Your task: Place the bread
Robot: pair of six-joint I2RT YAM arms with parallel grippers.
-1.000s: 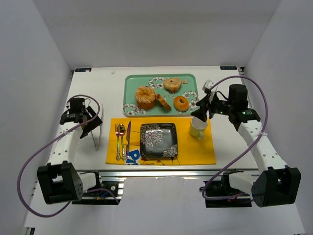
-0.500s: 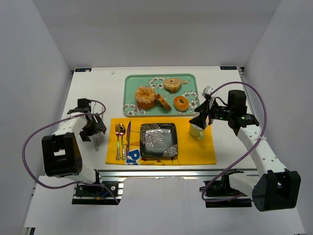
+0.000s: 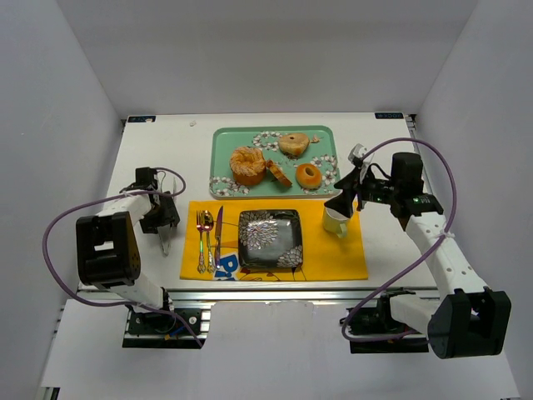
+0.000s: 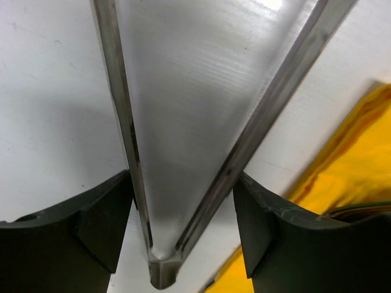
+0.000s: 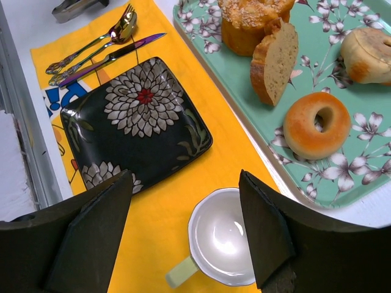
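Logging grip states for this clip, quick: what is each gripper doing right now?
Left gripper: closing on the tongs, near their hinge.
Right gripper: open, holding nothing, over the cup.

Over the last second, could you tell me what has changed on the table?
The left gripper swung in and dropped over the tongs, its fingers now straddling them; a firm grip isn't clear. The right gripper shifted slightly over the cup. The bread, tray, plate and cutlery stayed put.
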